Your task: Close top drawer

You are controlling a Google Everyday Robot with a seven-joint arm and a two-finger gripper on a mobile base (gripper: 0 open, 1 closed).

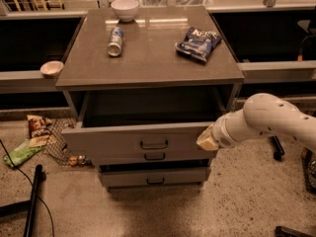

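— Where is the pincer?
— The pincer (208, 138) is low on the right, with its cream tip against the right end of the top drawer (113, 141) front. The white arm (276, 118) runs off to its right.
— Open or closed?
— I cannot tell. The tip shows only as one pale lump, and I cannot tell whether it grips anything either.
— And the drawer?
— It is pulled out of the cabinet, and its dark inside shows above and left of the pincer. The front stretches leftward from the pincer. The handle (154, 144) is to the pincer's left, at about the same height.
— Below it?
— The middle drawer (155, 156) is down-left of the pincer, showing as a strip just under the top front. The bottom drawer (154, 177) is lower again.
— Anything up top?
— The tabletop (148, 65) lies above and left of the pincer. On it, a chip bag (198, 43) sits almost straight above the pincer, and a can (115, 41) lies on its side further left. A white bowl (125, 9) is farthest up, at the back edge.
— On the floor?
— Litter (29, 137), far to the pincer's left, beside the cabinet.
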